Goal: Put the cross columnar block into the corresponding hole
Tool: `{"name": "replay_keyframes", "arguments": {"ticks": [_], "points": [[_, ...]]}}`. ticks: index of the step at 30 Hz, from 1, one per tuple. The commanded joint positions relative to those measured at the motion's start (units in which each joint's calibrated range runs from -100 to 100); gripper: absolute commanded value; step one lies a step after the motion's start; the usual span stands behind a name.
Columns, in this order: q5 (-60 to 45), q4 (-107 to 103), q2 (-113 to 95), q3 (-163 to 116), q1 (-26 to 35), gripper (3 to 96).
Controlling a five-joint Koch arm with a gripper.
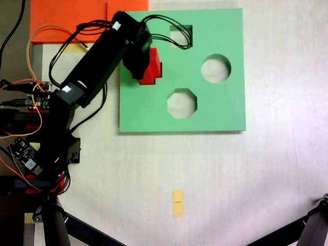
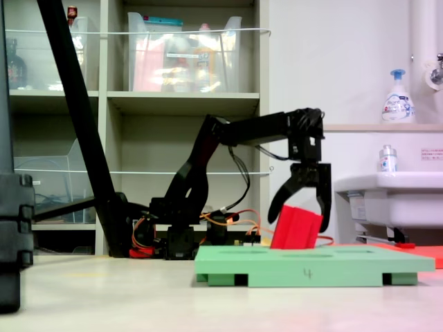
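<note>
The red cross columnar block (image 1: 152,70) stands at the left part of the green board (image 1: 215,110), covering the plus-shaped hole, which I cannot see. In the second exterior view the block (image 2: 296,229) leans slightly, its lower end sunk into the board (image 2: 311,265). My gripper (image 2: 299,209) comes down from above. Its two black fingers (image 2: 275,204) straddle the block's top and touch both sides, so it is shut on the block. In the first exterior view the gripper (image 1: 145,62) hides the block's left part.
The board also has a square cutout (image 1: 183,32), a round one (image 1: 216,69) and an octagonal one (image 1: 182,103). An orange sheet (image 1: 72,15) lies behind the arm. The arm's base and wiring (image 1: 31,128) sit at the first exterior view's left. A yellow tag (image 1: 178,203) lies in front.
</note>
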Motion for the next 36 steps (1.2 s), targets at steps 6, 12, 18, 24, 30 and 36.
{"name": "replay_keyframes", "arguments": {"ticks": [6,12,18,24,30,36], "points": [[-0.24,-0.20,-1.50,2.32,0.54,95.5],[-0.93,-0.20,-12.11,4.61,0.39,95.5],[-12.16,-0.20,-40.19,10.59,-2.54,95.1],[-37.51,0.77,-63.93,18.17,-9.96,80.1],[-56.41,12.80,-70.35,17.17,-24.52,59.3],[-59.63,35.82,-83.90,-19.72,-29.11,59.2]]}}
